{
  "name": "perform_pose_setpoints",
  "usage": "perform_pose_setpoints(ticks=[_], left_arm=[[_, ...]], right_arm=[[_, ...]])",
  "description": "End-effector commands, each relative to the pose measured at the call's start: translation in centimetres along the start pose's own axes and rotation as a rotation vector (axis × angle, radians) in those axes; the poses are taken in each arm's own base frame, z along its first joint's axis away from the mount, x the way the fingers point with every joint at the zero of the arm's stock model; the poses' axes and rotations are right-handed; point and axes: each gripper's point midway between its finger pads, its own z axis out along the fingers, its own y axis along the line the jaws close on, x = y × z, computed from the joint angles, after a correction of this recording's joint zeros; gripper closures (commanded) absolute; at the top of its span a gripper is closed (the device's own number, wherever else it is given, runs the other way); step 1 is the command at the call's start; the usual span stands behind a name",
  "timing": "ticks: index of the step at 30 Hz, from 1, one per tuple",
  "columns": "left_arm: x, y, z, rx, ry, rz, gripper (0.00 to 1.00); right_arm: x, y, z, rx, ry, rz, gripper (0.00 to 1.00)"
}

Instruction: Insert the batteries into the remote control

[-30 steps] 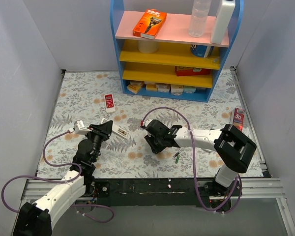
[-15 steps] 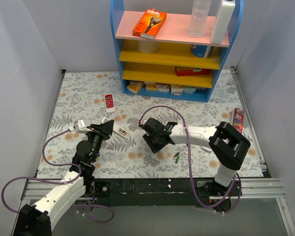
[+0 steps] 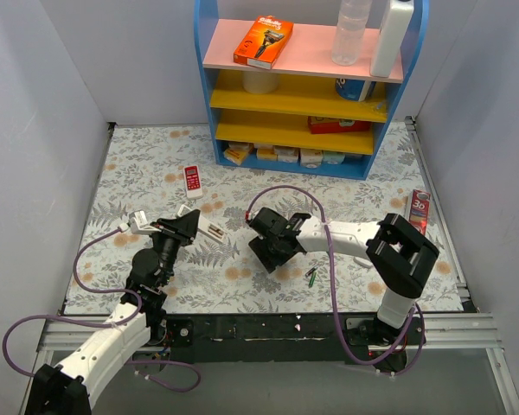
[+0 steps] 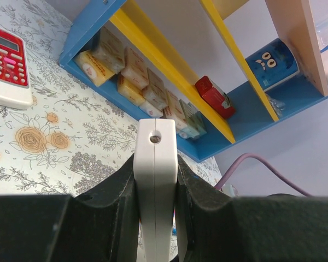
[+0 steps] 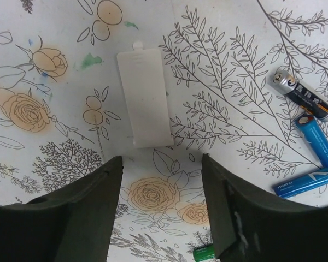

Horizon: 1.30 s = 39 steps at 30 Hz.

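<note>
White remote control (image 4: 155,142) is seen edge-on from the left wrist, gripped between the dark fingers of the left end effector (image 4: 155,170). Its lower length runs out of frame. Neither face shows, so the battery compartment cannot be made out. It is held clear of the floral worktop (image 5: 54,33).

Right end effector (image 5: 161,162): jaws spread, nothing between them. A white battery cover (image 5: 144,97) lies flat just past the gap. To the right lie a dark battery (image 5: 303,96) and two blue batteries (image 5: 317,141), the lower one clipped by the frame edge. Green battery (image 5: 206,252): only a sliver shows at the bottom edge.
</note>
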Motion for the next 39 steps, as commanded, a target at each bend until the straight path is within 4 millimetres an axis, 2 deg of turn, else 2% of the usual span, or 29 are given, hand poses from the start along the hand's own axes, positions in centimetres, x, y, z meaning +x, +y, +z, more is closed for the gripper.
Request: perform_pose_setpoints(ticks=[1,2,3,5,10,11,13,14,15,17,21,25,26,29,31,34,35,39], left_arm=[[0.9,0.8,-0.6,0.015,0.018,0.014,0.93],[0.9,0.5,-0.6,0.028,0.017,0.012,0.93],[1.0,0.2,-0.7,0.045,0.025,0.011,0.93],[1.5,0.1,-0.9,0.064,0.042,0.012,0.94],[2.7,-0.9,-1.4,0.137,0.105,0.002,0.99],[2.9,-1.4,-1.5,0.159,0.113,-0.004,1.0],[3.7,-1.8,-1.9,0.194,0.16,-0.01,1.0],[3.8,-2.2,-2.0,0.209,0.166,-0.021,1.0],[4.0,-2.3,-2.1,0.218,0.178,-0.023,1.0],[4.6,-2.8,-2.6,0.258,0.213,-0.03,1.0],[5.6,-3.5,-3.4,0.322,0.263,-0.011,1.0],[6.2,-3.5,-3.7,0.335,0.296,0.011,1.0],[6.2,-3.4,-3.7,0.338,0.294,0.015,1.0],[6.5,-3.3,-3.9,0.347,0.298,0.027,1.0],[6.5,-3.3,-3.8,0.347,0.3,0.041,1.0],[6.6,-3.2,-3.7,0.343,0.304,0.049,1.0],[6.5,-3.2,-3.7,0.344,0.3,0.056,1.0],[6.5,-3.1,-3.6,0.34,0.295,0.07,1.0]], right_arm=[[2.2,-0.9,-0.8,0.049,0.069,0.006,0.25],[2.2,-0.9,-1.0,0.047,0.055,0.011,0.14],[1.6,-0.8,-1.9,0.037,0.015,0.021,0.09],[1.2,-0.8,-2.4,0.031,-0.036,0.046,0.04],[-0.8,-1.6,-5.8,0.033,-0.227,0.129,0.03],[-1.4,-1.8,-7.1,0.024,-0.285,0.141,0.03],[-1.4,-1.9,-7.6,0.009,-0.339,0.143,0.03],[-1.9,-2.1,-8.7,0.005,-0.39,0.155,0.03],[-1.1,-2.4,-8.3,0.008,-0.391,0.161,0.03],[-1.2,-2.5,-8.8,-0.025,-0.432,0.179,0.02],[-0.1,-2.2,-8.1,-0.102,-0.426,0.25,0.02],[0.7,-4.9,-7.3,-0.027,-0.449,0.373,0.04],[0.3,-5.4,-7.7,-0.016,-0.48,0.403,0.07],[-0.6,-6.7,-8.1,0.024,-0.497,0.468,0.08],[-0.1,-8.3,-7.9,0.087,-0.464,0.518,0.09],[-0.5,-10.2,-8.2,0.148,-0.468,0.604,0.2],[-0.6,-10.4,-7.8,0.149,-0.457,0.62,0.25],[-1.7,-10.9,-7.4,0.151,-0.429,0.647,0.32]])
